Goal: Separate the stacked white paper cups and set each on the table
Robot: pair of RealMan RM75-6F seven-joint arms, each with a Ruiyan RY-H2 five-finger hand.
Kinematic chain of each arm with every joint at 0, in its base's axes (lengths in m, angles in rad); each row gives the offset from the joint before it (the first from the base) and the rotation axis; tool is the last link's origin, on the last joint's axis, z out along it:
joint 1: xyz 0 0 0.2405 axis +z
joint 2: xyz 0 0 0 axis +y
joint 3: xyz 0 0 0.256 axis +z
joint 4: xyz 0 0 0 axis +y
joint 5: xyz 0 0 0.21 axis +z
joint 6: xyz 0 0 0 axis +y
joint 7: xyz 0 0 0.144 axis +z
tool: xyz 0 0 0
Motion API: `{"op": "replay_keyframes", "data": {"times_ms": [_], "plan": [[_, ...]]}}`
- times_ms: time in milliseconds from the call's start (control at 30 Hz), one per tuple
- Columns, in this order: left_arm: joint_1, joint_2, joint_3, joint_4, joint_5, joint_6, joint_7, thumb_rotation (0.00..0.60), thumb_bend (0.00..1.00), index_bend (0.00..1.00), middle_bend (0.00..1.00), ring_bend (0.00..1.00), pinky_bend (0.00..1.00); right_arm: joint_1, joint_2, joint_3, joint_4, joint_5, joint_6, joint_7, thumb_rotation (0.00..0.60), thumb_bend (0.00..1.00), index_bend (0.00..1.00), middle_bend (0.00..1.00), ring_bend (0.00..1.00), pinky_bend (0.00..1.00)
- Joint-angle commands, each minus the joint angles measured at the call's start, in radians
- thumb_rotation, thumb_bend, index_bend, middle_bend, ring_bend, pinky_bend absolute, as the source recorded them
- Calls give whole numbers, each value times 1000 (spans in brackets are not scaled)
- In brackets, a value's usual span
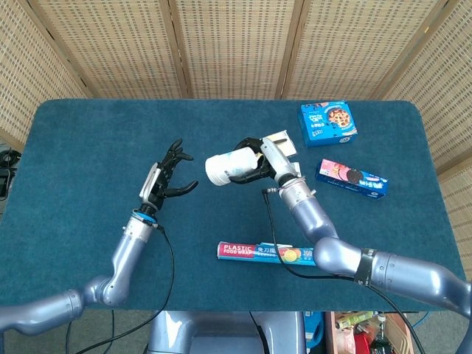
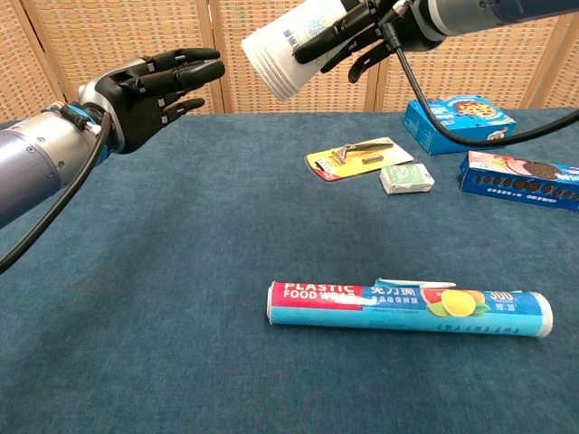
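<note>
A stack of white paper cups [image 1: 226,167] [image 2: 288,50] lies on its side in the air, rim end pointing left. My right hand [image 1: 258,160] [image 2: 362,29] grips it around the base end, well above the table. A short gap to the left of the cups' rims, my left hand [image 1: 167,175] [image 2: 152,83] hangs open with fingers spread toward the stack, holding nothing and not touching it.
On the blue table [image 1: 88,140] lie a food wrap roll [image 1: 269,253] [image 2: 407,308], a blue cookie box [image 1: 328,122] [image 2: 460,118], a long biscuit box [image 1: 352,177] [image 2: 522,180], a razor on a yellow card [image 2: 351,156] and a small green-white box [image 2: 405,177].
</note>
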Motion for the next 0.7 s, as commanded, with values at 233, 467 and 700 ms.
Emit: {"op": "replay_keyframes", "data": {"times_ms": [233, 467, 700], "plan": [[12, -6, -16, -61, -74, -29, -28, 600, 206, 466, 0, 0, 0, 2, 10, -11, -3, -4, 6, 7, 600, 238, 663, 552, 412, 658], [10, -17, -27, -80, -125, -53, -10, 600, 206, 492, 0, 0, 0, 3, 16, -21, -8, -5, 6, 11, 600, 239, 663, 552, 412, 658], [-3, -32, -41, -89, -136, -57, 13, 600, 206, 500, 0, 0, 0, 4, 17, -27, -10, -8, 1, 18, 600, 238, 663, 552, 412, 658]]}}
